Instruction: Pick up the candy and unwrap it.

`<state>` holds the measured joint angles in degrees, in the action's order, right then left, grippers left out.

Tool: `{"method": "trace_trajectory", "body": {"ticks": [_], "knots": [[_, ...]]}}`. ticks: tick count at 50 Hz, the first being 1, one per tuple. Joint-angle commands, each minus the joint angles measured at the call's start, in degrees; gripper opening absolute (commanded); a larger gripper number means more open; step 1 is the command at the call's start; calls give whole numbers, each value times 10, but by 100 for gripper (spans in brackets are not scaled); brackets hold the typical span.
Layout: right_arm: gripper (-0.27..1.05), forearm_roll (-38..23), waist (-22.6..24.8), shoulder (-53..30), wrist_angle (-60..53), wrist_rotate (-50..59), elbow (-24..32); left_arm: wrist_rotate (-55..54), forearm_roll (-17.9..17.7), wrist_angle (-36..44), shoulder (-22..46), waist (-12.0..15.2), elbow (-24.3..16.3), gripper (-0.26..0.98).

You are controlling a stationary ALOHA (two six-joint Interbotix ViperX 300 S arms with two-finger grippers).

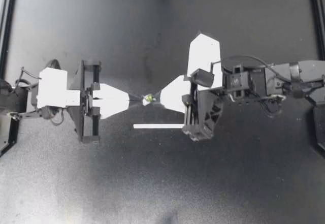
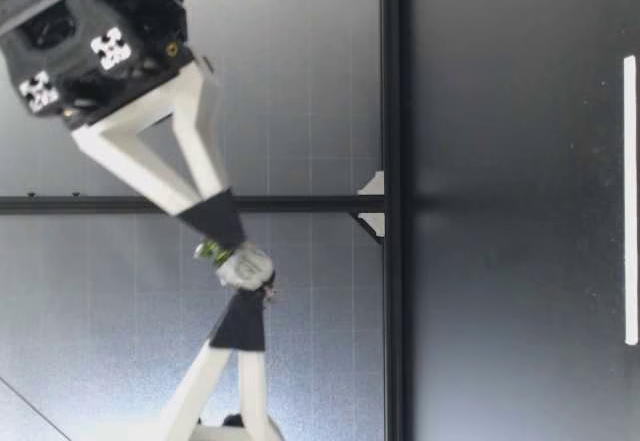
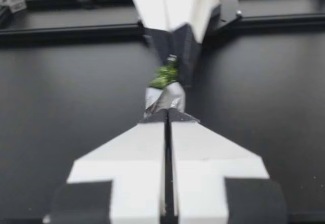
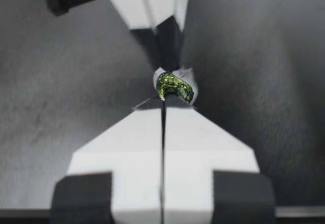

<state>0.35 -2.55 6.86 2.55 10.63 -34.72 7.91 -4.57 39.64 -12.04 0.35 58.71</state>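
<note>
Above the table [image 1: 228, 183], left claw [image 1: 138, 98] and right claw [image 1: 156, 98], closed, apparently pinch the candy [image 1: 148, 99].

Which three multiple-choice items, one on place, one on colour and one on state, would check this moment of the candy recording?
1. Where is the candy?
A) inside a bowl
B) in the air between my left gripper and my right gripper
C) in a person's hand

2. What colour shows inside the silvery wrapper?
A) green
B) red
C) blue

3. How do the two grippers stand?
A) both open
B) only the left one shut
C) both shut on the candy

Answers:
1 B: the low view shows it held clear above the table, with a gripper tip at each end.
2 A: both wrist views show green against the silver.
3 C: each wrist view shows its own fingers pressed together on one end of the candy.
</note>
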Motion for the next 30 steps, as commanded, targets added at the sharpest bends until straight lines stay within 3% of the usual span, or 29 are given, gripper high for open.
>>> {"method": "trace_trajectory", "body": {"ticks": [1,9,30], "knots": [[-23,2,7,28,1,4,-11,0,-13,7,-27,1,8,-22],[-23,6,8,59,-4,21,-45,0,-20,4,-50,1,22,-22],[-23,4,8,24,-26,20,-12,-26,-21,3,-25,1,-10,-22]]}}
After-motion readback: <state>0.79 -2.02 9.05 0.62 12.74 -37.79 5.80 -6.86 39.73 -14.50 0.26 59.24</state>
